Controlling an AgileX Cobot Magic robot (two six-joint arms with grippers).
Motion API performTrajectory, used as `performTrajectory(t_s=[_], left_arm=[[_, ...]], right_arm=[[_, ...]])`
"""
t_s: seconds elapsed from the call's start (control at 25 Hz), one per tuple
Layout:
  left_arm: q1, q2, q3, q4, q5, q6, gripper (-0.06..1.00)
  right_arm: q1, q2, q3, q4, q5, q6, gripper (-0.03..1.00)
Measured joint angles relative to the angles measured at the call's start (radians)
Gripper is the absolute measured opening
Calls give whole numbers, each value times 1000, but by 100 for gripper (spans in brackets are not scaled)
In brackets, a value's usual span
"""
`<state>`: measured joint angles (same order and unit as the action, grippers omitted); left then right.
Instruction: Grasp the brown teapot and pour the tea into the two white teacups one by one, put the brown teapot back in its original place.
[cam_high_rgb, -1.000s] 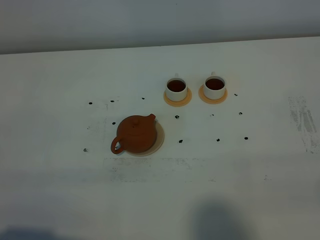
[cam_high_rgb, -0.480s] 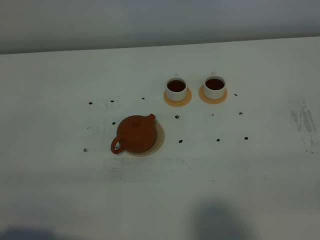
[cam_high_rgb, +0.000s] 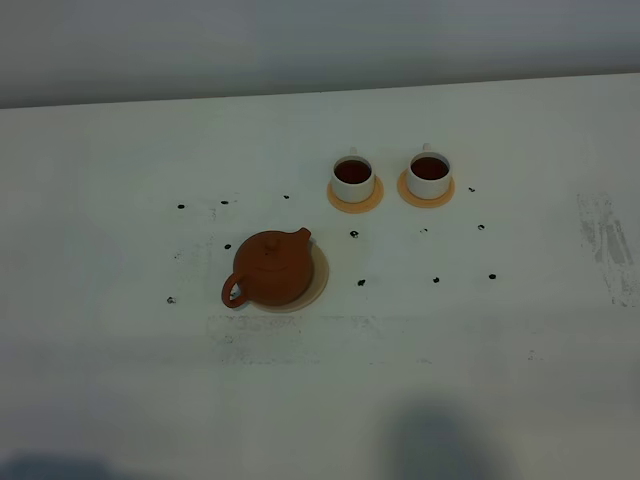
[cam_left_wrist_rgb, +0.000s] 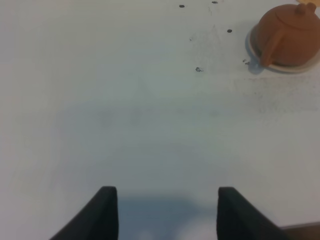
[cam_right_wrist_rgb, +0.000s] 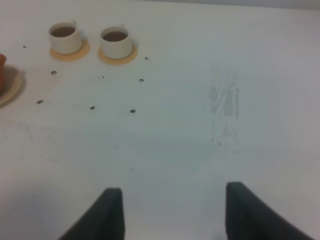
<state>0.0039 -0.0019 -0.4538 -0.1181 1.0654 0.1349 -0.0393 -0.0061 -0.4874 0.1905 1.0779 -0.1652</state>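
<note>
Sitting on pale disc (cam_high_rgb: 318, 283), brown teapot (cam_high_rgb: 270, 268), well apart from left gripper (cam_left_wrist_rgb: 162, 210)

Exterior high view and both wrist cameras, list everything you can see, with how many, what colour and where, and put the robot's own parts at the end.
brown teapot: one, reddish-brown, on the beige disc, left of centre, lid on, handle toward the near left.
beige disc: one, pale beige, under the teapot.
white teacups: two, white, side by side behind and right of the teapot, both holding dark liquid.
coasters: two, orange-tan, one under each cup.
dark specks: several, black, scattered round the teapot and cups.
table: one, white, with a scuffed patch at the right.
left gripper: one, black, open, above bare table.
right gripper: one, black, open, above bare table.
</note>
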Motion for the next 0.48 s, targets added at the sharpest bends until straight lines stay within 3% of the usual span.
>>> performTrajectory(t_s=[0.36, 0.48], left_arm=[[0, 0, 0, 0, 0, 1, 45], [0, 0, 0, 0, 0, 1, 45]], right_arm=[[4, 0, 0, -34, 0, -4, 47], [56, 0, 0, -50, 0, -4, 47]])
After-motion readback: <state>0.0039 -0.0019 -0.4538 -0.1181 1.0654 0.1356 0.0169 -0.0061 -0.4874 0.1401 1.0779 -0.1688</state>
